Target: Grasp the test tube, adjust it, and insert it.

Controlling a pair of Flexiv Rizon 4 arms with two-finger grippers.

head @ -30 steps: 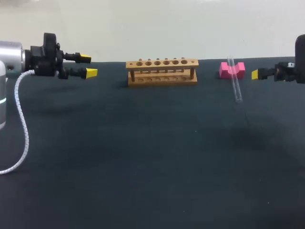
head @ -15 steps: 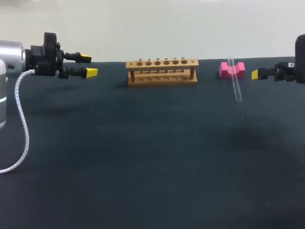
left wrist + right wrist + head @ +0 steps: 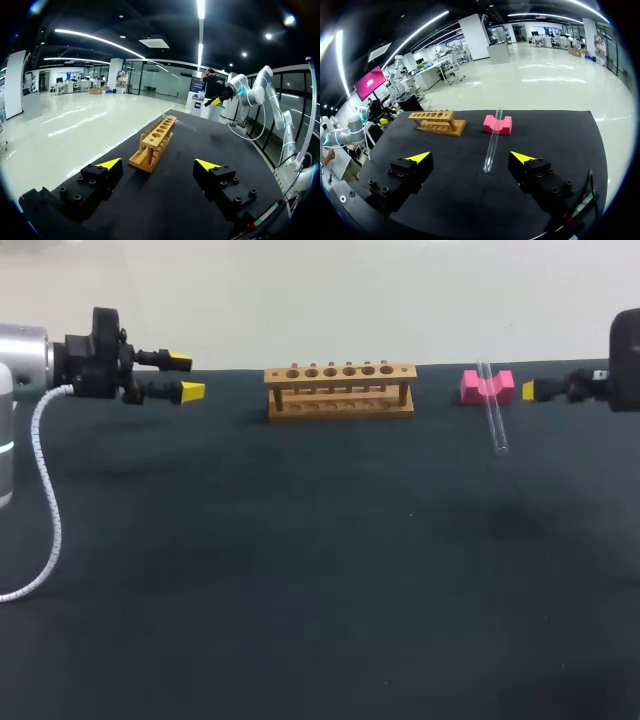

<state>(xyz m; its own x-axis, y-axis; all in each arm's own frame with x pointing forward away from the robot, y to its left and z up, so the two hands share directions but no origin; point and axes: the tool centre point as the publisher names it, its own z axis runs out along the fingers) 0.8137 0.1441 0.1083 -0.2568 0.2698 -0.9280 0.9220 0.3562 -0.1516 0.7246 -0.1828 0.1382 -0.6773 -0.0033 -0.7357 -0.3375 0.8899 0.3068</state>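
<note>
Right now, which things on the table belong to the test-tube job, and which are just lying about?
Job: test tube; wooden rack; right gripper, open, facing the tube; left gripper, open.
Lying about: pink block, only propping one end of the tube.

Over the last second the right hand [image 3: 529,391] has crept in from the 3 o'clock edge of the head view, sliding toward 9 o'clock and a touch toward 12. Its yellow tip now sits just beside the pink block [image 3: 487,386] that props the test tube [image 3: 493,416], where before it stood a little further off. The black body behind it seems to have risen slightly too, though it is cut off at the edge and hard to judge.
</note>
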